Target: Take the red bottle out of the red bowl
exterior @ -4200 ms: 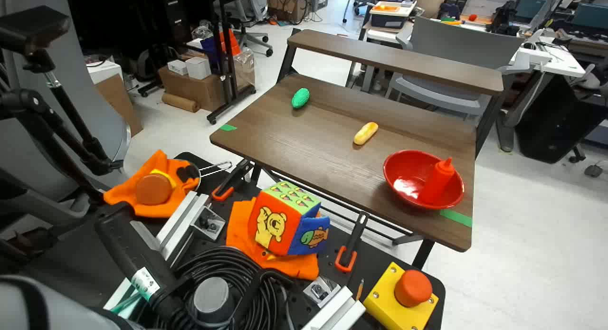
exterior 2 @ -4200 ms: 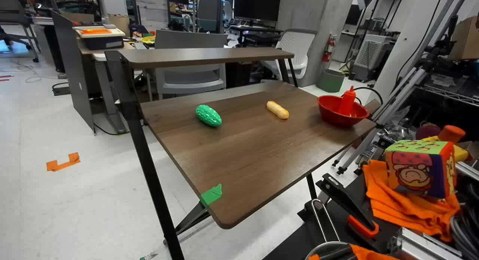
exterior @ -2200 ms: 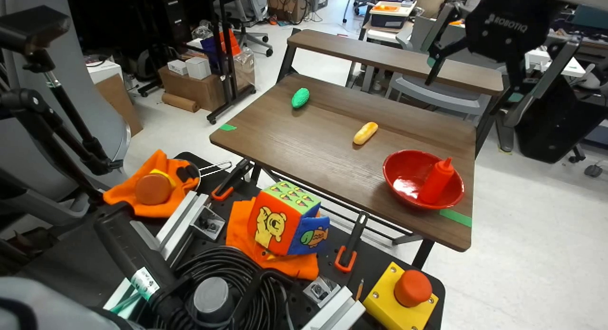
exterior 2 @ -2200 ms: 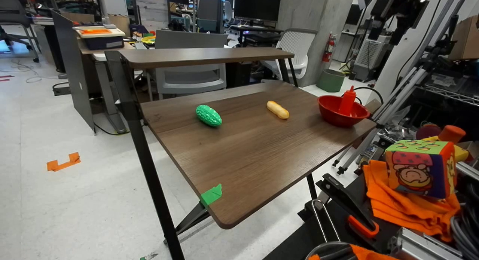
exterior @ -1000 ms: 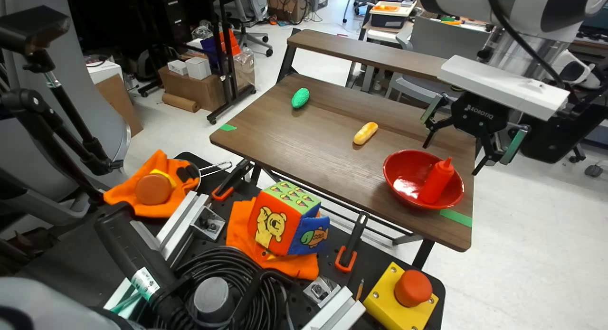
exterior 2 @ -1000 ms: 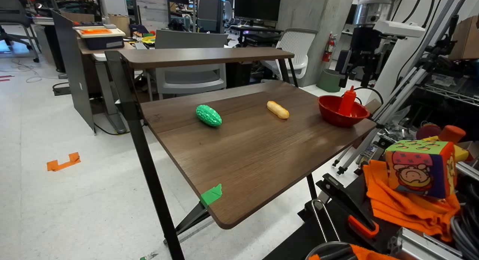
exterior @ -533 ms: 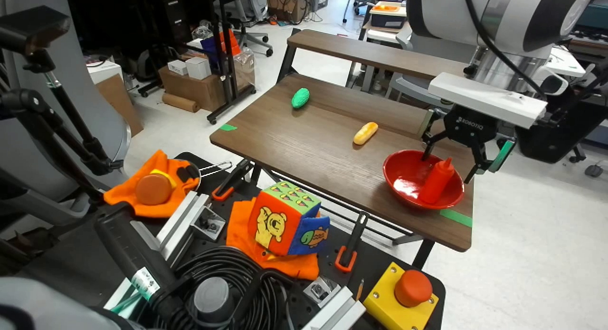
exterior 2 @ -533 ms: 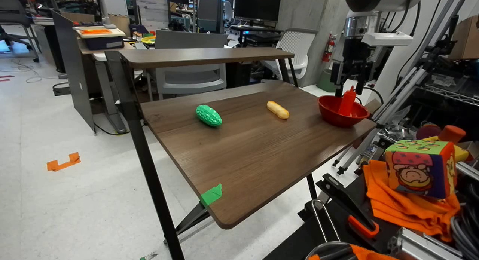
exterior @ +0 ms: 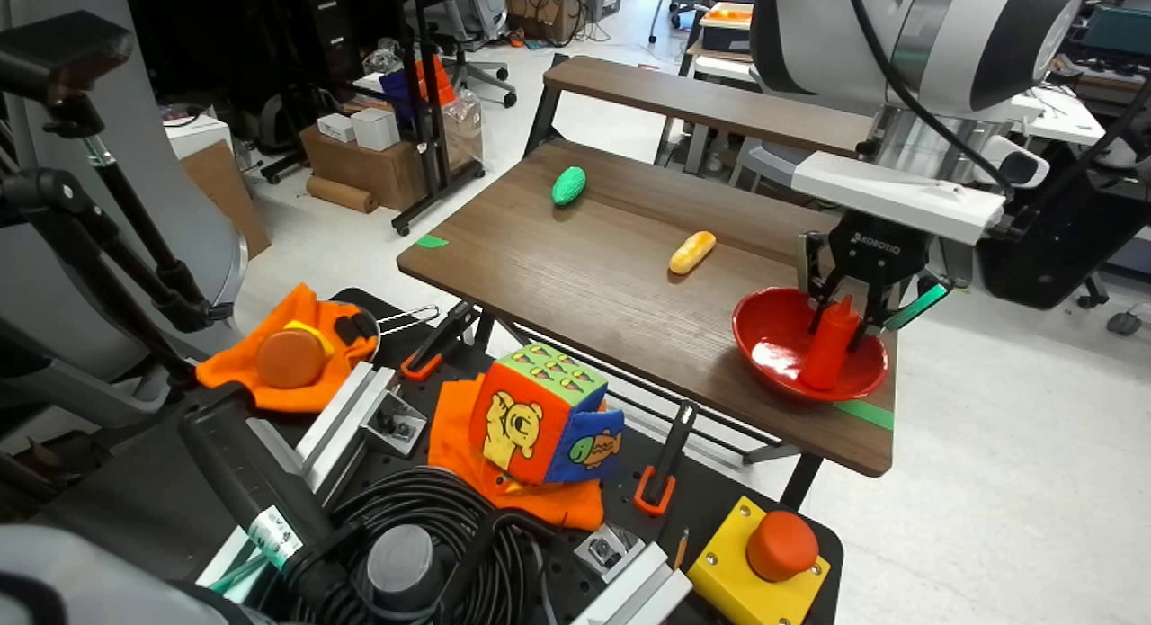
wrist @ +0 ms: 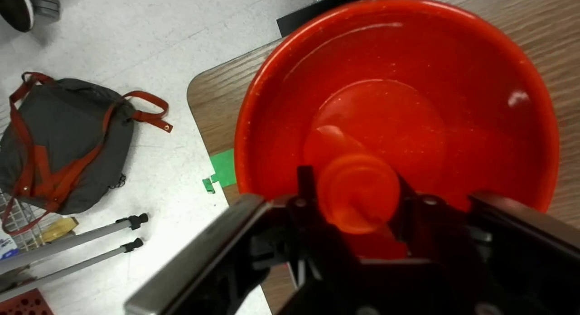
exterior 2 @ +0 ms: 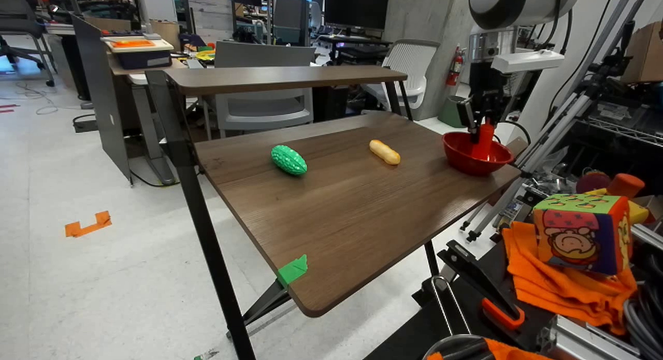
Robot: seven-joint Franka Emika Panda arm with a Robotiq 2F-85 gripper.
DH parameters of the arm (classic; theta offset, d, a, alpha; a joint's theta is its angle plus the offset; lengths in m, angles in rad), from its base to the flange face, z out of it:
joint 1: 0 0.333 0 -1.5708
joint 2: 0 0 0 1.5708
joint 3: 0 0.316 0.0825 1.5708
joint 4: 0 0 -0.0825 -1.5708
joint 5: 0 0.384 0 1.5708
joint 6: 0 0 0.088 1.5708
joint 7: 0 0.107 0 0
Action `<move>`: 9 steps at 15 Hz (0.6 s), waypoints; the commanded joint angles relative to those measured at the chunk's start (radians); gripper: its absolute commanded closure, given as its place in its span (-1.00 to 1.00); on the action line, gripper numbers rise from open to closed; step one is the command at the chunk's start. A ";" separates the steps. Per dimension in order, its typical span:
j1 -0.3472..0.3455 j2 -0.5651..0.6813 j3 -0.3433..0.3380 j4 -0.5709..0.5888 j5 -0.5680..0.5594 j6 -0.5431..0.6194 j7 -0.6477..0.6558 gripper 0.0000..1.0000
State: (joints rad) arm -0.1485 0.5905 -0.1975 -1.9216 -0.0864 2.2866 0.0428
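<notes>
Near one corner of the tabletop [exterior: 575, 274], one claw [wrist: 355, 188] pinches one red bottle [exterior: 828, 355] inside one bowl [wrist: 480, 70]; one roll [exterior: 692, 253] and one green vegetable [exterior 2: 288, 160] lie apart.

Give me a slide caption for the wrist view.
Gripper closed on the red bottle inside the red bowl, near a corner of the table.

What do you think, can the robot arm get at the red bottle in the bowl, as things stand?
Yes, most likely: the red bowl is open on top, and the gripper points down with its fingers on either side of the red bottle. Whether they grip it firmly, I can't tell.
</notes>
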 commanded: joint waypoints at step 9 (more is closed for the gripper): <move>0.087 -0.431 0.143 -0.271 0.128 0.031 0.018 0.73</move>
State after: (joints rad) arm -0.0855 0.3123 -0.1105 -2.0489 -0.0433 2.2632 0.0517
